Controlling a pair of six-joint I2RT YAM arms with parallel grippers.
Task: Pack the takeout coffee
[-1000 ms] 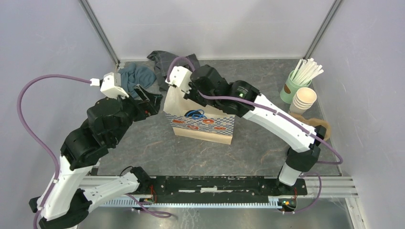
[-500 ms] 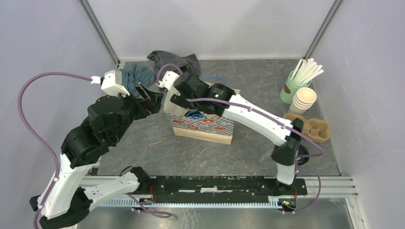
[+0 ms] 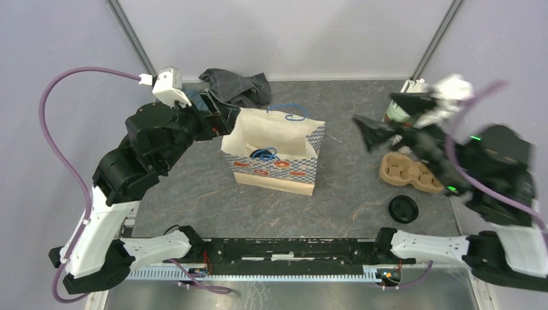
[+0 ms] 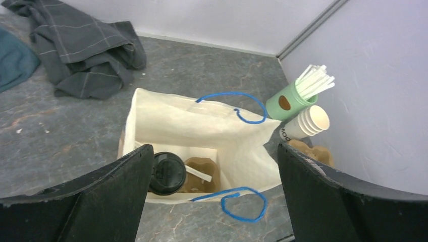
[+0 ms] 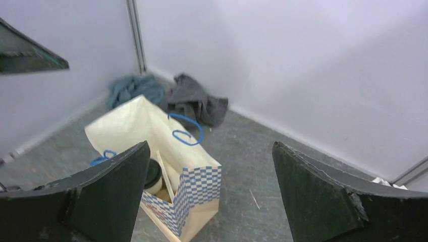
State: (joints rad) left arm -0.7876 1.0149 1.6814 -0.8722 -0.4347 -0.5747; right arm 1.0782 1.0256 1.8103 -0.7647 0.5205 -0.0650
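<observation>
Right tool (image 5: pixel 209 146): spread wide, holding nothing; pulled out of the bag mouth and swung off to the right side of the bench (image 3: pixel 194 187), blurred in the top view
Left tool (image 4: pixel 214 147): likewise wide and empty; now hanging higher and further back, over the bag's far left corner, looking into it at a slant
Takeout coffee (image 4: pixel 166 173): standing inside the paper bag at its left end, black lid up, just beside a brown carrier insert (image 4: pixel 202 174); touched by neither tool
Paper bag (image 3: pixel 274 181): upright mid-bench, mouth open, blue handles hanging loose
Just changed: a second ago, right tool shut and down at the bag mouth; now released and withdrawn, with the cup left behind in the bag
Meaning for the task: packing judged all but done, since already bagged and let go; probably only retreat of both arms left, perhaps tidying the bag top
Risk: slight; loose handles and a soft rim close to the left tool, so worth lifting clear rather than dragging across
Elsewhere on the bench: loose black lid (image 3: pixel 403 208) and cardboard cup carrier (image 3: pixel 413 171) near the right arm; mint straw cup (image 4: pixel 288 101) and stack of lidless cups (image 4: pixel 309 121) beyond; grey cloth (image 4: pixel 86 50) and teal cloth (image 4: pixel 15 60) in the far left corner
</observation>
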